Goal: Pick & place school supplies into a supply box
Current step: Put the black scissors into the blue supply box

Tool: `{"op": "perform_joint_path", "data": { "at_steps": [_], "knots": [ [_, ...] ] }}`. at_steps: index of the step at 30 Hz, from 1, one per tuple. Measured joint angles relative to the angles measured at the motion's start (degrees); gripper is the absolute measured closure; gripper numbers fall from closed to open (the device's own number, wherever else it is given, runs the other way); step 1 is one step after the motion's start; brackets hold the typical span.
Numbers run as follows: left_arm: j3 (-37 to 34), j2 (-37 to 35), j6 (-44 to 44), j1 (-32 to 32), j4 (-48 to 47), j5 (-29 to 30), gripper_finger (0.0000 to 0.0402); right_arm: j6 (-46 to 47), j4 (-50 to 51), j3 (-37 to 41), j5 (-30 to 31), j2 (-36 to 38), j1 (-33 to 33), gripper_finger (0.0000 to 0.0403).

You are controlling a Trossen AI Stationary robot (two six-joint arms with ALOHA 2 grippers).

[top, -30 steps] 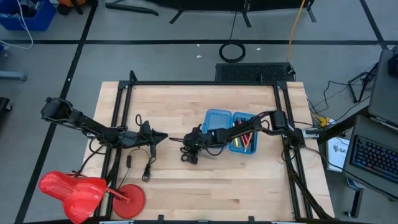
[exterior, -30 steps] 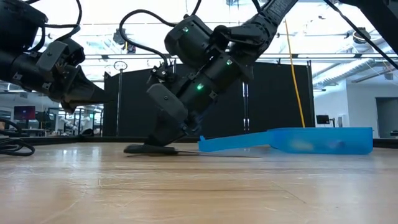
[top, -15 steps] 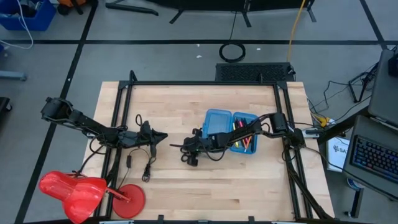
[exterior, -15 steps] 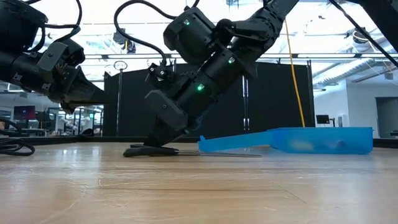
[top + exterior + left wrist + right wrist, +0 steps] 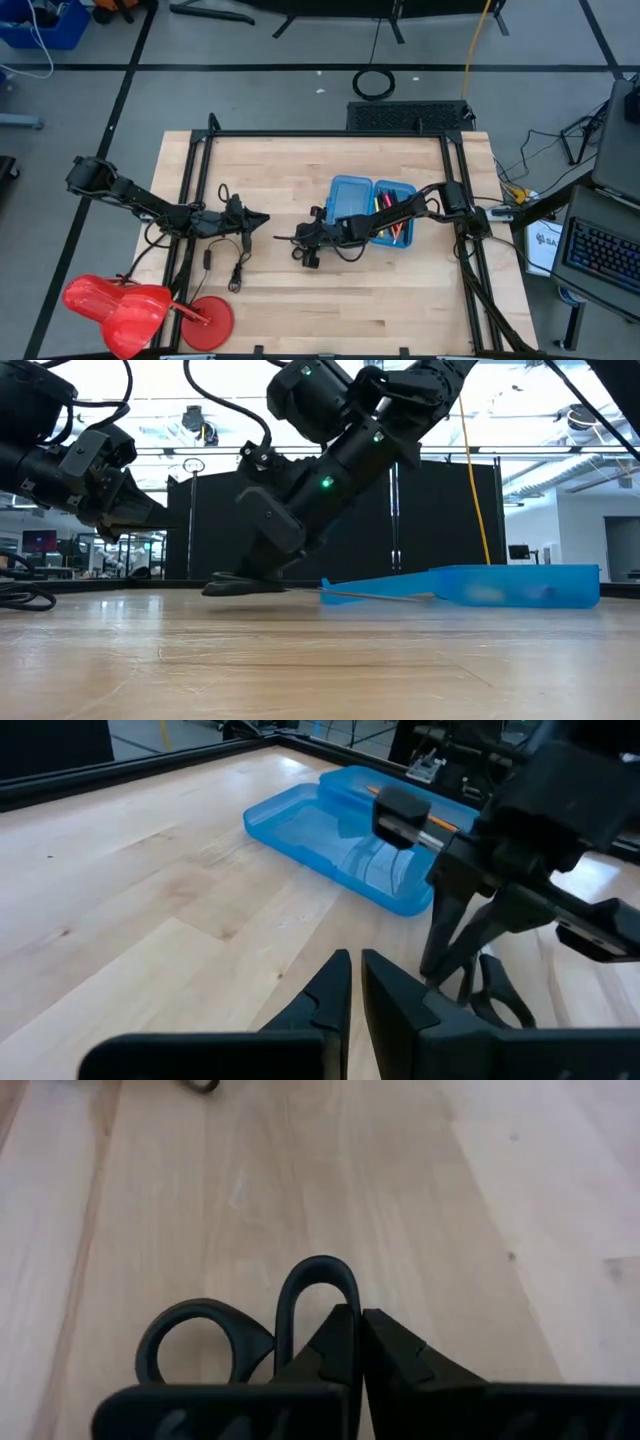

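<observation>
My right gripper (image 5: 297, 240) is at the table's middle, left of the supply box (image 5: 350, 200), shut on the small black-handled scissors (image 5: 240, 585). Both handle loops show in the right wrist view, where the scissors (image 5: 195, 1345) lie just ahead of the fingers. The supply box is a blue hinged case lying open. Its left half is bare, and its right half (image 5: 395, 218) holds pens, orange pencils and markers. My left gripper (image 5: 262, 220) hovers shut over the table's left part, pointing at the right gripper. My right gripper pinches the rim of one handle loop (image 5: 325, 1285) between its two fingers, slanting down from above and from the table's right. The handle end (image 5: 228, 586) is off the table. The thin blade (image 5: 380, 595) slopes down toward the box; whether its tip touches the wood I cannot tell.
A looped black cable (image 5: 238, 262) lies near the left arm. A red lamp stands on the table's near left corner. Black frame rails (image 5: 330, 134) edge the table. Bare wood lies along the near edge (image 5: 340, 310).
My right gripper has risen a little, staying shut. The scissors' handle end, flat on the table a second ago, is now lifted clear, while the blade end stays low beside the box.
</observation>
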State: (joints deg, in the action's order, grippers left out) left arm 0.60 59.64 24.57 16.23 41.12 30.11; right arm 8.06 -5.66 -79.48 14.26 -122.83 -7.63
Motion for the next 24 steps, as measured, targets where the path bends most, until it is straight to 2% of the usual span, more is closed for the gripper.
{"op": "perform_joint_path", "data": {
  "at_steps": [5, 13, 24],
  "knots": [
    [0.0, 0.0, 0.03, -0.01, -0.3, 0.01, 0.0371, -0.01, 0.23, -0.01, 1.2, 1.36, -0.1, 0.0402],
    [0.0, 0.0, 0.59, -0.02, -0.54, 0.06, 0.0371, 0.59, 4.87, -0.07, 7.85, 5.66, -0.1, 0.0403],
    [0.0, -0.02, 1.67, 0.0, -1.0, 0.5, 0.0371, 8.33, 16.86, 1.46, 20.31, 13.14, 0.28, 0.0403]
  ]
}}
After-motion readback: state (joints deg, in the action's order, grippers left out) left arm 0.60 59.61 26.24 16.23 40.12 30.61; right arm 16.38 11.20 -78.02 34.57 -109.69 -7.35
